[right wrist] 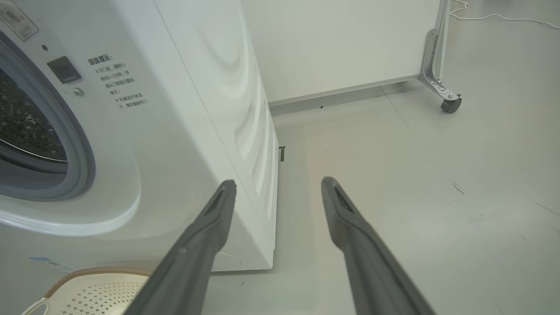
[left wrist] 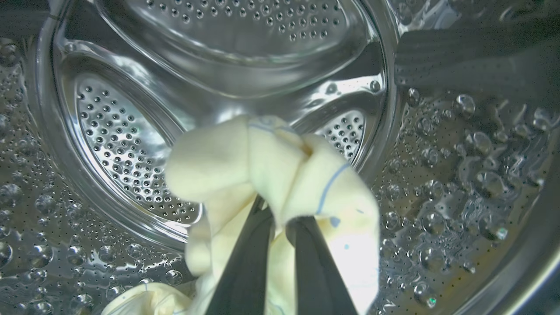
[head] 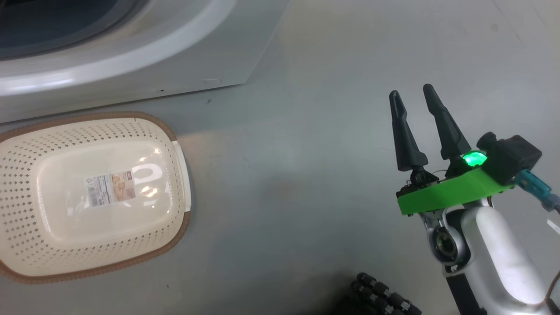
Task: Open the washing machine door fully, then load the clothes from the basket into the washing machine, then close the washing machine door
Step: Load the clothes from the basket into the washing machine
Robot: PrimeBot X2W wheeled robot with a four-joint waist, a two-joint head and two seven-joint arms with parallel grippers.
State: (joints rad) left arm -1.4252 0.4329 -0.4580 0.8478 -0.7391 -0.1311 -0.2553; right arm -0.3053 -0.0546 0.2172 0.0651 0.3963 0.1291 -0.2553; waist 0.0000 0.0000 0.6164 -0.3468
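Observation:
In the left wrist view my left gripper [left wrist: 280, 212] is inside the perforated steel drum [left wrist: 131, 144] of the washing machine, shut on a bunched cream-yellow garment of the clothes [left wrist: 267, 162] with thin blue lines. A second cream piece [left wrist: 148, 299] lies low in the drum. The basket [head: 87, 192] stands on the floor before the washing machine [head: 144, 65], with just a paper label [head: 111, 187] on its bottom. My right gripper [head: 413, 94] hangs open over bare floor to the basket's right, holding nothing. The washing machine door is out of view.
The right wrist view shows the washer's white side panel [right wrist: 227, 109], a corner of the basket [right wrist: 92, 291], a white wall panel with a castor [right wrist: 450, 105], and a cable [right wrist: 503, 18] on the grey floor. A black roller-studded wheel of my base is in view.

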